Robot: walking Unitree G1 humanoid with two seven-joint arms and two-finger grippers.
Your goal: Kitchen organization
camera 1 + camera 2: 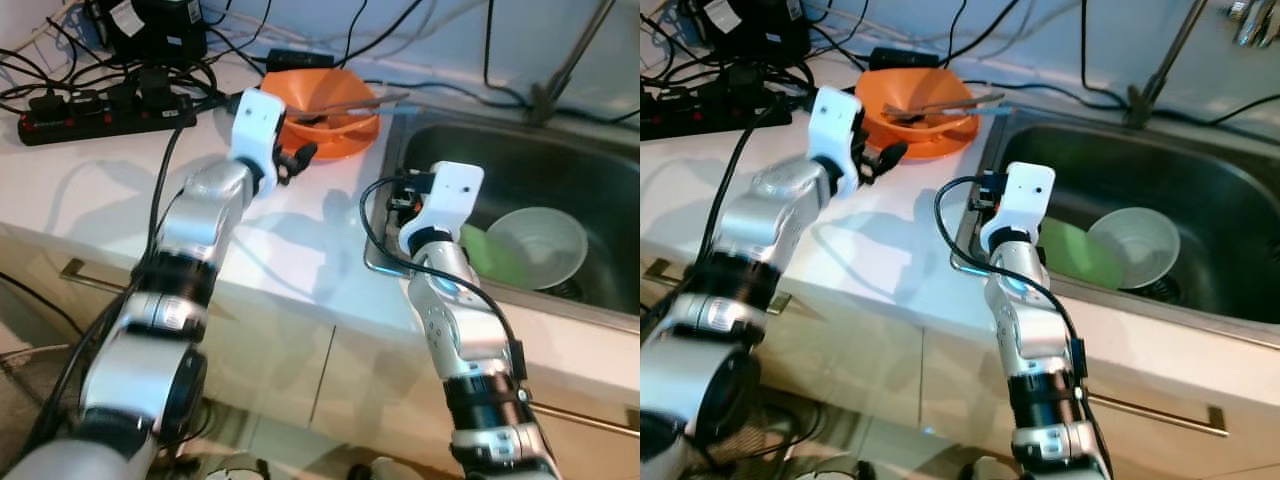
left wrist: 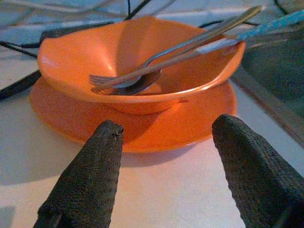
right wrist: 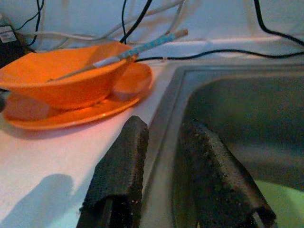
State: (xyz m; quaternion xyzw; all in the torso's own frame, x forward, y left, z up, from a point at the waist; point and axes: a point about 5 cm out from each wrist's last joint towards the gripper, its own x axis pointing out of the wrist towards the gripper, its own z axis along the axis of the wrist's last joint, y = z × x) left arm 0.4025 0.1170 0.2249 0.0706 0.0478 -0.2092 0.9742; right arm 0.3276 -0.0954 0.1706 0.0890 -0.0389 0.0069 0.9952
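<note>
An orange bowl sits on an orange plate on the white counter, beside the sink. A fork, a spoon and other utensils lie in the bowl, handles sticking out toward the sink. My left gripper hovers low over the counter just short of the plate, open, with nothing between its fingers. At the sink's left rim my right gripper has only a narrow gap between its fingers and holds nothing. A pale green bowl and a green plate lie in the sink.
A black power strip with several plugs and tangled cables crowds the counter's back left. The faucet rises behind the sink. Bare white counter lies to my left of the plate. Cabinet fronts with handles run below.
</note>
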